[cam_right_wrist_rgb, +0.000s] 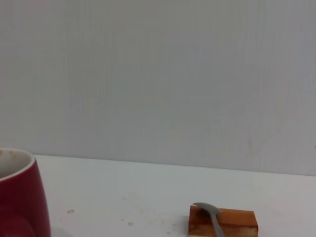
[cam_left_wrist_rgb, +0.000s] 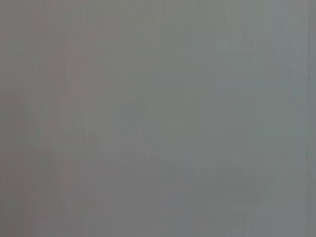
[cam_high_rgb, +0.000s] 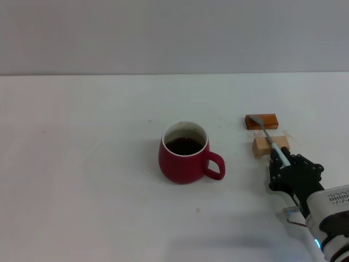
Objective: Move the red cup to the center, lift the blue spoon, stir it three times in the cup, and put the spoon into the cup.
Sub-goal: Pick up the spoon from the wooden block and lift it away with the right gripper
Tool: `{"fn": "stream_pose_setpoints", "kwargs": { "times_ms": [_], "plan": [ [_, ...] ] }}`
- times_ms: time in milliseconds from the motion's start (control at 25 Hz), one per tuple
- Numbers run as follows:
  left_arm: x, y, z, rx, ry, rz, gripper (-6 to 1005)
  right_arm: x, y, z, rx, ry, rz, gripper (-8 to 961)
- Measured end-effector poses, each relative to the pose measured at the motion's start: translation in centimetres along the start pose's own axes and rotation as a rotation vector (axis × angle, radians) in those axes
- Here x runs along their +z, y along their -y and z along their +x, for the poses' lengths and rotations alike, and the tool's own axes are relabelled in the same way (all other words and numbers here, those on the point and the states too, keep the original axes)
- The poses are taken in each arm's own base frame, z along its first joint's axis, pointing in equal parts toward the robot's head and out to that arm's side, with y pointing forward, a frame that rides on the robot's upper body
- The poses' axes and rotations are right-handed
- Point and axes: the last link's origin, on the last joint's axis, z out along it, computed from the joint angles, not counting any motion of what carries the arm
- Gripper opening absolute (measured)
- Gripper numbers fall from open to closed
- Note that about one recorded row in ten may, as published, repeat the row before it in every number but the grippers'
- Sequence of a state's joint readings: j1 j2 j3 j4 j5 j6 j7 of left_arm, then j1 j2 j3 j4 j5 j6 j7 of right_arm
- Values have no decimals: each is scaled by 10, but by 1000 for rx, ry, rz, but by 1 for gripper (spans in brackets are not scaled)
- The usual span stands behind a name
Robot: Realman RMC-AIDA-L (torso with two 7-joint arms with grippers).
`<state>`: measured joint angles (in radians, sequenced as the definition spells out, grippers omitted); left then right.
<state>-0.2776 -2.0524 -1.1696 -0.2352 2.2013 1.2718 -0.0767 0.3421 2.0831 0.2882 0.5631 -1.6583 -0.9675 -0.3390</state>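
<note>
My left gripper out of sight; my right gripper [cam_high_rgb: 279, 158] closed on blue spoon [cam_high_rgb: 271, 141] handle, partly hiding it; white table [cam_high_rgb: 82, 164], grey wall [cam_high_rgb: 163, 33]

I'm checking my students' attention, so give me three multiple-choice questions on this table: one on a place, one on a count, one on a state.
1. Where does the silver-bowled, pale-blue-handled spoon lie?
A. in the mug
B. across the blocks
C. bare on the table

2. How many small blocks are there?
A. one
B. two
C. four

3. What does the squat dark-red ceramic mug hold?
A. nothing
B. dark liquid
C. the spoon

Answers:
1 B: its bowl rests on the orange-brown block, its neck crosses the pale wooden block, with the right hand at its handle.
2 B: only those two show.
3 B: dark liquid fills it below the white rim.
</note>
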Motion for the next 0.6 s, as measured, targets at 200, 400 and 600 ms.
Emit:
{"fn": "stream_pose_setpoints", "kwargs": {
  "times_ms": [200,400,600],
  "plan": [
    [1,1,1,-2,-4,6,859,0,0,0,0,2,1,169],
    [1,1,1,-1,-2,5,859,0,3,0,2,4,15,164],
    [2,0,0,-2,-1,5,859,-1,5,0,6,5,24,163]
  ]
}}
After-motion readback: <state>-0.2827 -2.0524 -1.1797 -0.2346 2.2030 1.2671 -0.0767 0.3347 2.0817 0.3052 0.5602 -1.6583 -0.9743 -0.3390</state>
